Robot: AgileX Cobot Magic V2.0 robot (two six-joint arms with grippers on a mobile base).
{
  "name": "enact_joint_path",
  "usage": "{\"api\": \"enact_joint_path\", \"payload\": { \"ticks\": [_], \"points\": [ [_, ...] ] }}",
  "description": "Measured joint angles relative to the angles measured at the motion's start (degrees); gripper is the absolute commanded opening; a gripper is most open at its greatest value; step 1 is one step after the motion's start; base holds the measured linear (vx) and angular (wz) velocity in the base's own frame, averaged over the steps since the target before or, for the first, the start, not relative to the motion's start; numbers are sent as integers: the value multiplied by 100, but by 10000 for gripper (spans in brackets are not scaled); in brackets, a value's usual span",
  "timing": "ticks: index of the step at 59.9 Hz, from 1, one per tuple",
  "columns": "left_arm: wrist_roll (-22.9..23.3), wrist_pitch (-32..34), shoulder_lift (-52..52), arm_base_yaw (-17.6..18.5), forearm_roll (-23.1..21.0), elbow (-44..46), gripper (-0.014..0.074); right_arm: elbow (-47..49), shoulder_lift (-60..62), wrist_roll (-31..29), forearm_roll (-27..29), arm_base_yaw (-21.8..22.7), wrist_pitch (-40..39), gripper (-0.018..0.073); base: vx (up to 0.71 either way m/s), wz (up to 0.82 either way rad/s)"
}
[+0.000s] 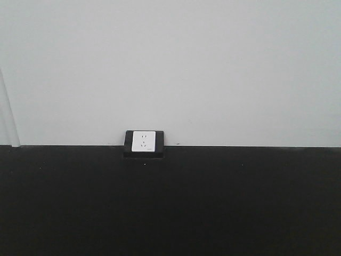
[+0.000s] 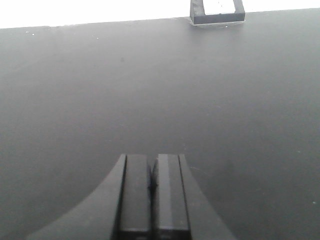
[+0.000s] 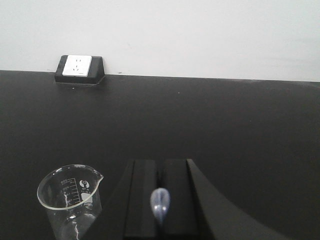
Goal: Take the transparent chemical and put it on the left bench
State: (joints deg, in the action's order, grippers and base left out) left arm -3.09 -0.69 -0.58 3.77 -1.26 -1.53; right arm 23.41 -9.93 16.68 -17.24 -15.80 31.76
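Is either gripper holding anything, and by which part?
Right gripper: jaws shut on a small translucent item, only its rounded tip showing; the held part is hidden. Left gripper: shut, nothing held.

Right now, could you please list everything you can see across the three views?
Beaker: one, clear glass with printed markings, upright on the bench, lower left of the right wrist view; whether it holds liquid is unclear.
Pale rounded object: one, translucent bluish-white, pinched in the right tool; what it is cannot be told.
Socket: one, white face in a black housing, at the bench's back edge against the wall.
Bench: one, black, lower part of every view.
Wall: one, light grey, behind the bench.
Left tool: one, black, shut on nothing, over bare bench.
Right tool: one, black, shut on the pale rounded object.
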Motion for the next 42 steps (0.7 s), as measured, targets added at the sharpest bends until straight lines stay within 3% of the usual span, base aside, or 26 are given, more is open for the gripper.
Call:
{"api": "enact_joint_path", "payload": {
  "ticks": [42],
  "points": [
    [0, 0, 0, 0, 0, 0, -3, 0, 0, -4, 6, 0, 98, -3, 0, 0]
  ]
}}
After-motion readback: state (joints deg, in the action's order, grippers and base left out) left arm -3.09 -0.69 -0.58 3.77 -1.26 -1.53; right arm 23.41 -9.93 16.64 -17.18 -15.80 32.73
